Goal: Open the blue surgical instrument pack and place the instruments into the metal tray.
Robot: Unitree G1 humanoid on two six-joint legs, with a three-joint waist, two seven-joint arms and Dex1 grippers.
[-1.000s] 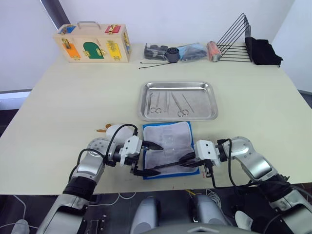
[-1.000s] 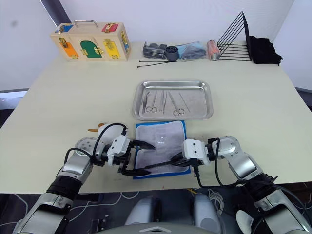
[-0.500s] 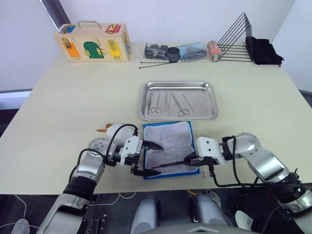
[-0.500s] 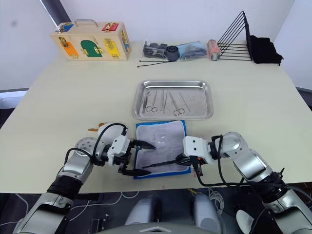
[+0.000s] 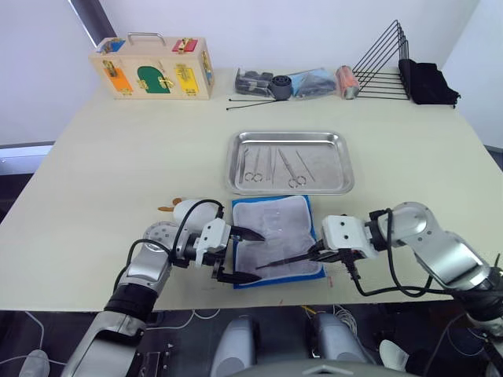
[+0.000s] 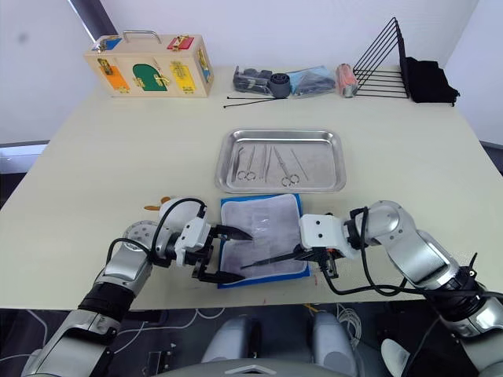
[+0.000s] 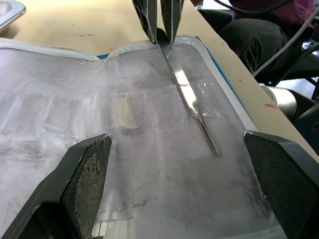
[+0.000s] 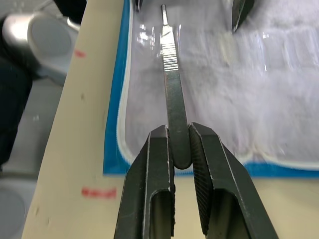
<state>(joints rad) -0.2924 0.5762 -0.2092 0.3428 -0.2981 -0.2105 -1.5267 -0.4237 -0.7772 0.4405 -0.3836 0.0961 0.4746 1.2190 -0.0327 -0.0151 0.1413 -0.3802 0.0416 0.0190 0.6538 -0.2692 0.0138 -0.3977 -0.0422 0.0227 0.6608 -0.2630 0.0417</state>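
The pack point(image 5: 277, 238) lies opened flat on the surface point(image 5: 118, 157), just in front of the tray point(image 5: 288, 161), where several instruments point(image 5: 273, 166) already rest. The right gripper point(image 8: 180, 149) pinches the end of a slim tool point(image 8: 170, 89) lying over the pack's right edge. The left gripper point(image 5: 240, 255) spreads wide at the pack's left edge, holding nothing.

Bare tabletop point(image 5: 118, 173) flanks the metal tray point(image 5: 288, 139); nothing blocks it.
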